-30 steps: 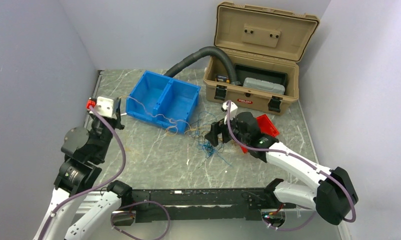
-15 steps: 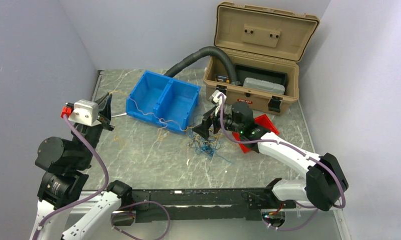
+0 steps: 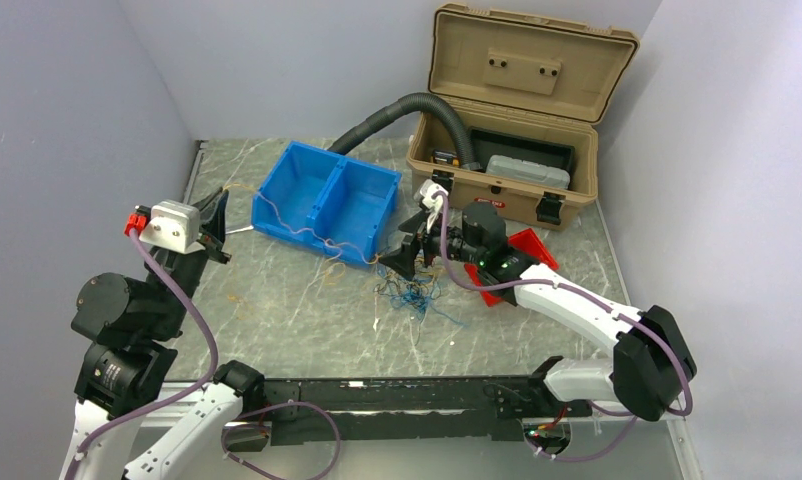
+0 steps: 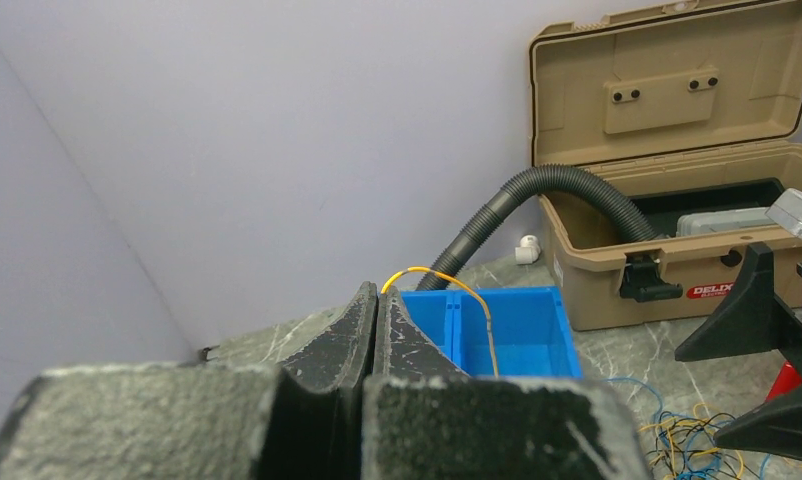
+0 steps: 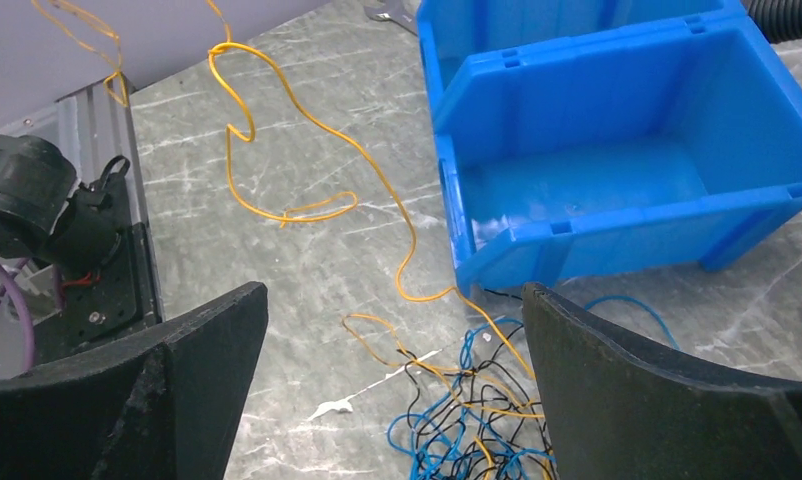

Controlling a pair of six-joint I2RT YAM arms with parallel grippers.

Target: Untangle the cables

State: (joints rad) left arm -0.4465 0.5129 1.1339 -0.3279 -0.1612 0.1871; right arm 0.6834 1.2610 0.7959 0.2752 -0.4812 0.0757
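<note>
Near the front of the blue bin (image 3: 327,200), the cables (image 3: 409,290) lie tangled on the table (image 3: 297,320). Well above them hangs the right gripper (image 3: 402,255), jaws spread wide and holding nothing. High at the left side, the left gripper (image 4: 375,300) pinches one yellow wire (image 4: 447,283), which trails past the bin towards the tangle.
</note>
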